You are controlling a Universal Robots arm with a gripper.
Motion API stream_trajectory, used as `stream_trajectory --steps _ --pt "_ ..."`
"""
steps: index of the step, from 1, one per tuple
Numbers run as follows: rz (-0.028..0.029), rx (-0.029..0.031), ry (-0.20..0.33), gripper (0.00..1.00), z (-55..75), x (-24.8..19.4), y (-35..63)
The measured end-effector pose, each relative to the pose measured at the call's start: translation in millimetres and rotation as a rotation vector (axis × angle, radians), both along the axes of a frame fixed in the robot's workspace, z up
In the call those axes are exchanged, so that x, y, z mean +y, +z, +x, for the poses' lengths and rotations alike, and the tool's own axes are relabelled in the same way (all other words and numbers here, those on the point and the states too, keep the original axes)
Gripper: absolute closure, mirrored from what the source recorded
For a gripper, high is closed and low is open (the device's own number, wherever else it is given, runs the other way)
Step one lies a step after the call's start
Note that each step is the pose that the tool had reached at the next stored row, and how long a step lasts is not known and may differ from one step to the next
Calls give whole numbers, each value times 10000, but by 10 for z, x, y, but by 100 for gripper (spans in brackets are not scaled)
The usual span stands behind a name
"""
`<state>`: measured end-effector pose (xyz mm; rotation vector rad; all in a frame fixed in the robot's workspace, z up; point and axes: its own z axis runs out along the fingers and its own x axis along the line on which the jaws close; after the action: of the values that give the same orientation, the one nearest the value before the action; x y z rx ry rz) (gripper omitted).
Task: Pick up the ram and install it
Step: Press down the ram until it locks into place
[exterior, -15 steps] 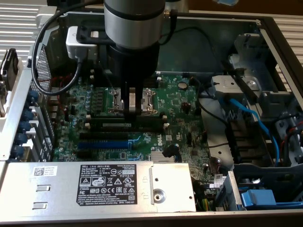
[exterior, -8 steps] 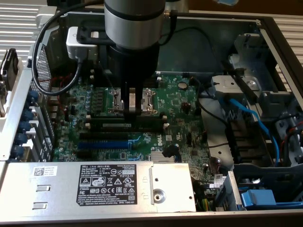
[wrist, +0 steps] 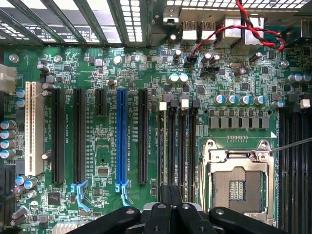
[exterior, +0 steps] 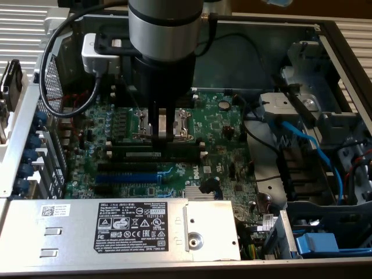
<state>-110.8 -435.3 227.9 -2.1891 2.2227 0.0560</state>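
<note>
Gripper (exterior: 162, 129) pressed shut, fingers together, tips down on ram (exterior: 158, 151) — stick lay along memory slot mid-board, apparently seated or nearly so. Blue slot (exterior: 126, 175) sat just beside, toward power supply. CPU socket (wrist: 238, 181) lay behind gripper. To press well — judged: keep push straight down, centred over stick, watch both end clips latch.
</note>
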Motion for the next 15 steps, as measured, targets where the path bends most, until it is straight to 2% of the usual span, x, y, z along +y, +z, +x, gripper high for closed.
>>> stream_trajectory --steps 15 --pt "-1 53 26 90 0 0 -25"
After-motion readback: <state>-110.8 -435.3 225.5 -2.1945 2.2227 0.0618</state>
